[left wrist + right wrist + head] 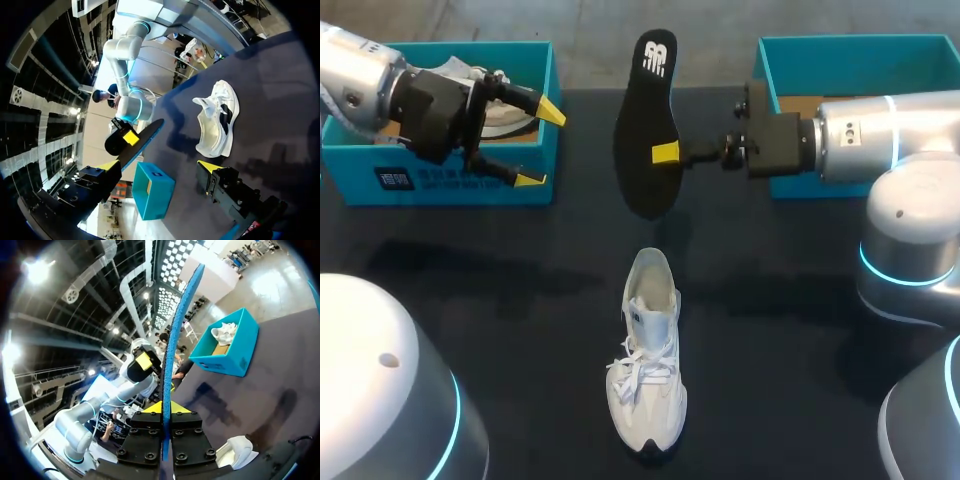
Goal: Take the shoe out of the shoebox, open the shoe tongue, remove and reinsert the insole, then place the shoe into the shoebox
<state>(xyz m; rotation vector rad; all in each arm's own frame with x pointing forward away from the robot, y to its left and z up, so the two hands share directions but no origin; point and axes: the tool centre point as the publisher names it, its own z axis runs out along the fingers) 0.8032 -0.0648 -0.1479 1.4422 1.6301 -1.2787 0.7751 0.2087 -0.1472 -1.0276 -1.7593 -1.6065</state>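
A white sneaker lies on the dark table, toe toward me, its tongue pulled open; it also shows in the left wrist view and beside the right gripper. The black insole hangs above the table behind the shoe, with my right gripper shut on its edge. In the right wrist view the insole stands edge-on, blue, between the closed fingers. My left gripper hovers open at the right end of the blue shoebox, nothing between its tips.
The blue shoebox at the back left holds another white shoe. A second teal box stands at the back right, partly under my right arm. Both arm bases crowd the table's front corners.
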